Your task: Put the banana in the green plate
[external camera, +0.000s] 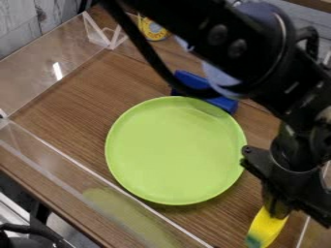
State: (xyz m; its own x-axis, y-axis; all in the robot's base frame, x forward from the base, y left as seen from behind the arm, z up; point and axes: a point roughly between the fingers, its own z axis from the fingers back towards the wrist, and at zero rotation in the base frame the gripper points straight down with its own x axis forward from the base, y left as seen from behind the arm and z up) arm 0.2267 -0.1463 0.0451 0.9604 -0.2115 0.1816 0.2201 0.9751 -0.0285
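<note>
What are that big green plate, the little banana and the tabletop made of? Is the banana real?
The green plate looks like smooth matte plastic: one even lime colour, no pattern. The banana, under the gripper, seems a toy, probably plastic or rubber: its yellow is bright and uniform, with a greenish end. The table shows brown wood grain, possibly laminate.
</note>
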